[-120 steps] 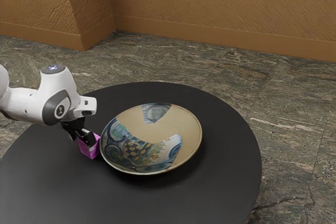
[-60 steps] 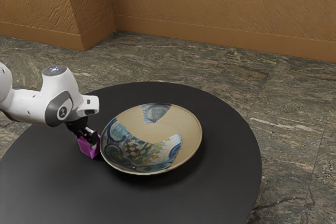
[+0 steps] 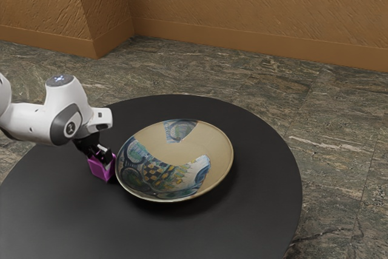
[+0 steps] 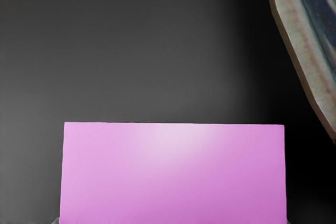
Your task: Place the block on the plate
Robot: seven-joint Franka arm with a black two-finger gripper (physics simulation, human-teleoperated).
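My gripper (image 3: pixel 103 157) is low over the table at the exterior view's left, its fingers on two opposite sides of the magenta block (image 3: pixel 100 170). The block stands close beside the plate (image 3: pixel 176 159), outside its rim; whether it touches the table is unclear. The plate is wide, bowl-like and beige with blue patterned patches. In the wrist view the block (image 4: pixel 173 174) looks large and pink, with the gripper (image 4: pixel 171 221) showing grey fingertip edges against both its sides. Part of the plate's rim (image 4: pixel 296 56) appears there too.
The round black table (image 3: pixel 200 232) carries the plate and block. Bare tabletop lies around the block on the side away from the plate. Beyond the table are a stone floor (image 3: pixel 339 125) and brown walls (image 3: pixel 254 4).
Over the last half second my gripper and the block have shifted slightly together toward the exterior view's left and a little up in the picture. The plate has stayed still.
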